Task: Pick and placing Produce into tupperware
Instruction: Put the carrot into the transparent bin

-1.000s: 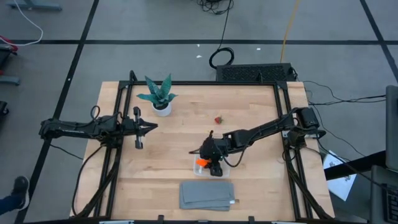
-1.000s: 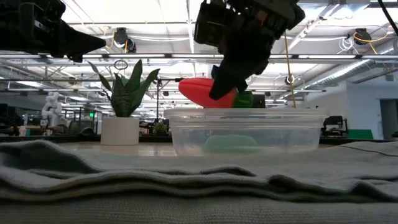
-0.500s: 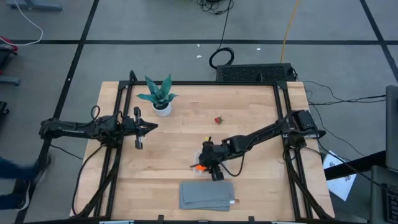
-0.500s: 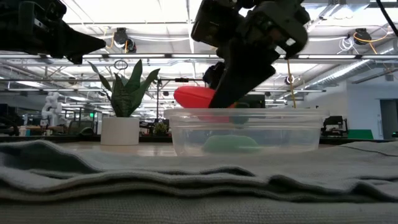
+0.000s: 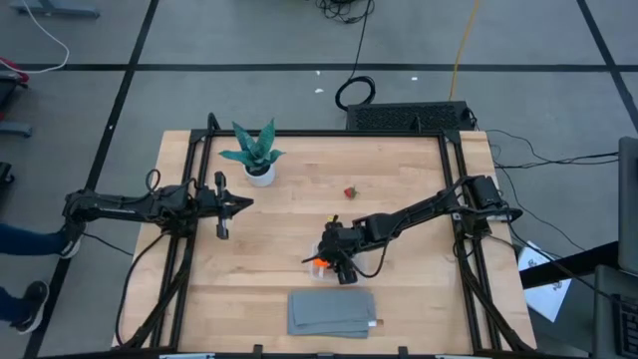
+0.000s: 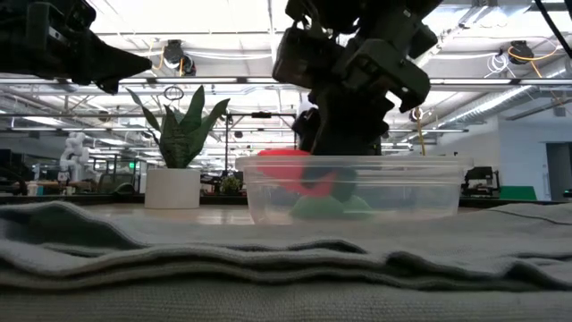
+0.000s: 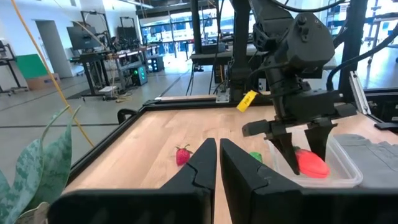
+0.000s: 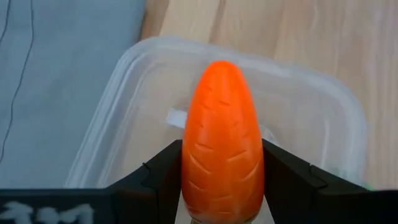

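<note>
The right gripper point(image 8: 221, 180) is clamped on the carrot point(image 8: 222, 143), holding it down inside the tub point(image 5: 321, 269) near the bench's front edge. The carrot looks light, stiff and smooth (likely to slip), so the mid-body grip suits it. The berry point(image 5: 349, 191) lies mid-bench. The left gripper point(image 5: 221, 205) waits at the left, fingers together, holding nothing.

A teal-leaved plant in a white pot point(image 5: 257, 154) stands near the worktop's point(image 5: 289, 214) far left corner, a flat grey folded cloth point(image 5: 332, 312) lies at the middle of its near edge, and a black cable point(image 5: 354, 92) coils on the floor beyond.
</note>
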### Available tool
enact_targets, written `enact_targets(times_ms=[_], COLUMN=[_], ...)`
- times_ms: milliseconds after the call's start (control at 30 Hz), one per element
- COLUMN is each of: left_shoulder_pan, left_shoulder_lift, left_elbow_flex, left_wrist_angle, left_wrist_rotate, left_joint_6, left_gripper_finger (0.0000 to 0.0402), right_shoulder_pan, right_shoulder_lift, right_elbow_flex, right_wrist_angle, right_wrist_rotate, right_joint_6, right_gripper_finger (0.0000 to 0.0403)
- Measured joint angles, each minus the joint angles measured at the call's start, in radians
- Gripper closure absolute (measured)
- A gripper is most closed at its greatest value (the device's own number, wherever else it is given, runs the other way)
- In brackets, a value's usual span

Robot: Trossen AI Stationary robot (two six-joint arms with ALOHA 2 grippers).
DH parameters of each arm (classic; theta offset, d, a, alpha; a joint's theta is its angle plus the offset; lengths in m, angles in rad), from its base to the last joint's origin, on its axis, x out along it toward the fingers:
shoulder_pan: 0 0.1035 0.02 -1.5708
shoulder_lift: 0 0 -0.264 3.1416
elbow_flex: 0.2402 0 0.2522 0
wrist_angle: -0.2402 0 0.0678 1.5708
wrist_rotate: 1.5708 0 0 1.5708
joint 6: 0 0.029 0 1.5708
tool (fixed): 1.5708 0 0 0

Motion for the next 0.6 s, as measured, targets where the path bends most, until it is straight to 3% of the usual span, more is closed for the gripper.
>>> enact_targets(times_ms=[600], left_shoulder_pan=[0.000], left_shoulder_lift=[0.000], left_elbow_flex=[0.000], left_wrist_angle=[-0.004], left_wrist_rotate=[0.001], left_joint_6=[-0.001], left_gripper_finger=[0.0376], right_shoulder_pan=[-0.004], right_shoulder_lift=[0.000], right_elbow_flex=[0.000], right_wrist_angle=[-0.049], right_wrist_rotate=[-0.001], right_joint_6=[0.032], right_gripper_finger=[0.0227])
